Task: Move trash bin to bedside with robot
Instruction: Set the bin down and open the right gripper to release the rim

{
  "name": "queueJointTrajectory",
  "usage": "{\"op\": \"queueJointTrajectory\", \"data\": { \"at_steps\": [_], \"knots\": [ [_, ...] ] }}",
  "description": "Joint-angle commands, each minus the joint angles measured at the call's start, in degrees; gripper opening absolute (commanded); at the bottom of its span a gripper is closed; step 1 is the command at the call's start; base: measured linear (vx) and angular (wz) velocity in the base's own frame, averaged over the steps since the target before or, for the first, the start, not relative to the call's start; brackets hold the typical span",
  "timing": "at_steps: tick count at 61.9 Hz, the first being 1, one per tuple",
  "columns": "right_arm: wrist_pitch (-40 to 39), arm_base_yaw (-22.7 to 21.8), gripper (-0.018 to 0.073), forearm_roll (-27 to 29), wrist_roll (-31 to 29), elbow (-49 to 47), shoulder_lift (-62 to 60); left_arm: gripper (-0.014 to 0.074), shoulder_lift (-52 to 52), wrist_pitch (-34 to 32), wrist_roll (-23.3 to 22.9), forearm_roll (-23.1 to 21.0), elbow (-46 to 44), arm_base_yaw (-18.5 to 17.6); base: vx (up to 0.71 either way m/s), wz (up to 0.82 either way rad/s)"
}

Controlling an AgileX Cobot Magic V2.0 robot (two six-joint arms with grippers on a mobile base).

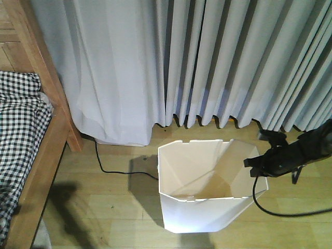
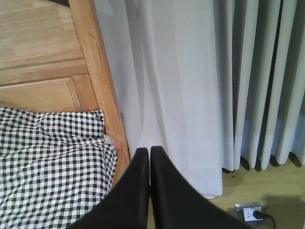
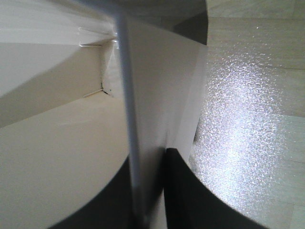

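The white trash bin [image 1: 197,212] is held tilted off the wooden floor, below the curtain and to the right of the bed. My right gripper [image 1: 257,165] is at its right rim, shut on the thin wall. In the right wrist view the bin wall [image 3: 152,95] runs between the two black fingers of the right gripper [image 3: 150,160]. The bed [image 1: 46,155] with checked bedding [image 1: 21,129] fills the left edge. My left gripper [image 2: 149,149] is shut with nothing in it, pointing at the curtain just right of the bed frame [image 2: 102,95].
Grey curtains [image 1: 207,62] hang to the floor behind the bin. A black cable [image 1: 111,168] lies on the floor between bed and bin. The right arm's cable [image 1: 270,207] loops down beside the bin. A wall socket [image 2: 250,212] sits low by the curtain.
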Motion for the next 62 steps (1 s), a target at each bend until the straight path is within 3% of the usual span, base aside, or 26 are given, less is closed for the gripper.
{"op": "queueJointTrajectory", "data": {
  "at_steps": [1,31,62],
  "knots": [
    [9.68,-0.16,-0.0006,2.2,0.19,-4.67,-0.12,-0.0006,-0.54,-4.23,-0.46,-0.24,1.6,-0.34,0.0,0.0],
    [9.71,-0.1,-0.0006,2.69,0.79,-25.65,17.78,-0.0006,-0.54,-4.23,-0.46,-0.24,1.6,-0.34,0.0,0.0],
    [13.99,-0.03,0.0009,2.09,9.55,-41.66,29.03,-0.0006,-0.54,-4.23,-0.46,-0.24,1.6,-0.34,0.0,0.0]
  ]
}}
